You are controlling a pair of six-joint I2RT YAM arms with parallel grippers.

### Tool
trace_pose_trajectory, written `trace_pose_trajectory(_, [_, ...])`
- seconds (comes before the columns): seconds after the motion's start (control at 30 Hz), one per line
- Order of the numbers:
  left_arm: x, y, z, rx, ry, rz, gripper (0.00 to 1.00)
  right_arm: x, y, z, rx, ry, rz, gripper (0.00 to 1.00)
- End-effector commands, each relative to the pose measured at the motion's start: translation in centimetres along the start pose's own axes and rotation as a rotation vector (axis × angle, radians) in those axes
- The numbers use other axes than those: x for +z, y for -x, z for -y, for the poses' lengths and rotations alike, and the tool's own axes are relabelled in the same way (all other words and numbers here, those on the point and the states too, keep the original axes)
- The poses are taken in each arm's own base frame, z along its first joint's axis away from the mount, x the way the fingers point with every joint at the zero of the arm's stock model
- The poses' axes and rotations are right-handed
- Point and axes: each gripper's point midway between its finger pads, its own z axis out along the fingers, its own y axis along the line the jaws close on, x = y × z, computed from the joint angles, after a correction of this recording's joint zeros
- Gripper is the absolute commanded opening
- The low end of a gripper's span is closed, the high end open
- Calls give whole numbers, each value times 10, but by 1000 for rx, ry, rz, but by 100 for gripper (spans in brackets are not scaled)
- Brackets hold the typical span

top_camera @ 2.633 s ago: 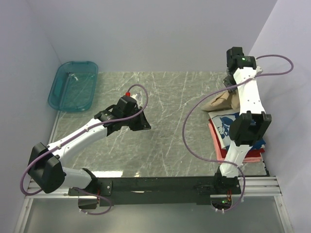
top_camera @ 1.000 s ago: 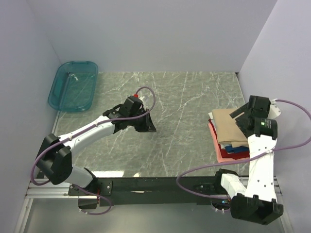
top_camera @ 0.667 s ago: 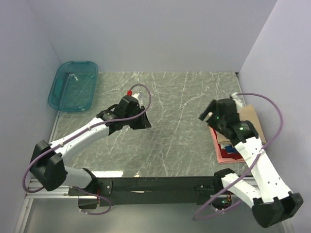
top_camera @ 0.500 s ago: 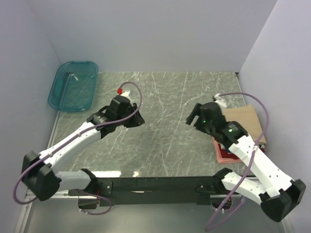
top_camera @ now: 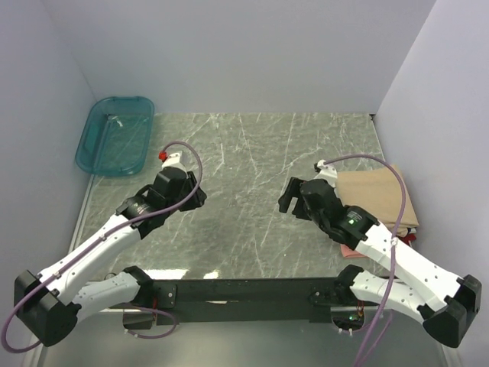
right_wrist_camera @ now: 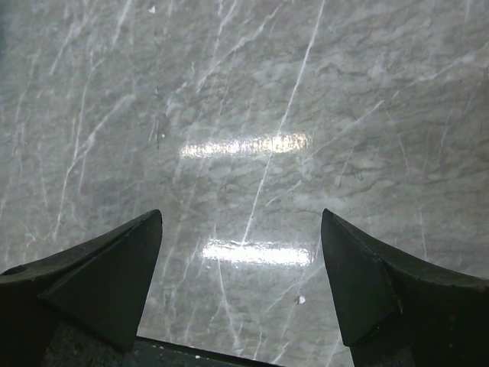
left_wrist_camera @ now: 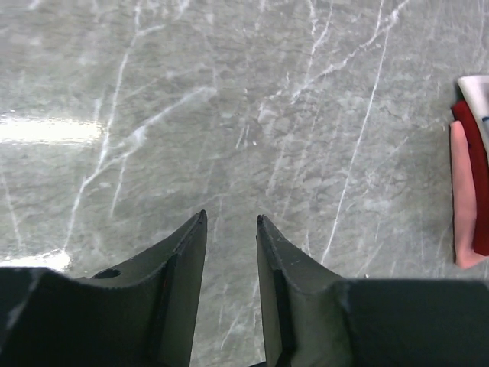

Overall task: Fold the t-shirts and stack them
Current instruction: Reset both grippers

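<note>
The t-shirts lie in a folded stack at the table's right edge. The plain tan one (top_camera: 376, 199) is on top, and a pink edge (top_camera: 348, 249) shows under it. In the left wrist view only the stack's end shows: pink (left_wrist_camera: 460, 229), red (left_wrist_camera: 478, 183) and a bit of white (left_wrist_camera: 477, 86). My right gripper (top_camera: 287, 197) (right_wrist_camera: 241, 215) hovers over bare marble left of the stack, wide open and empty. My left gripper (top_camera: 195, 196) (left_wrist_camera: 231, 220) hangs over the table's left-centre. A narrow gap shows between its fingers, with nothing in it.
A teal plastic basket (top_camera: 114, 134) stands at the far left corner. White walls close the table (top_camera: 252, 153) on the left, back and right. The arms' black base rail (top_camera: 252, 290) runs along the near edge.
My right arm has swung left off the stack to the middle of the table, leaving the tan shirt on top. My left arm has drawn back to the left, its jaws a little wider.
</note>
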Motion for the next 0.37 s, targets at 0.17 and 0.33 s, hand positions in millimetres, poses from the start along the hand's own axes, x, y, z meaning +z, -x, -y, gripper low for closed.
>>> trace_pose_trajectory(0.17, [-9, 10, -10, -10, 23, 73, 39, -9, 22, -1, 3, 33, 122, 91])
trace_pose_trajectory(0.33, [-9, 10, -8, -2, 8, 75, 40, -11, 25, 3, 22, 31, 149, 91])
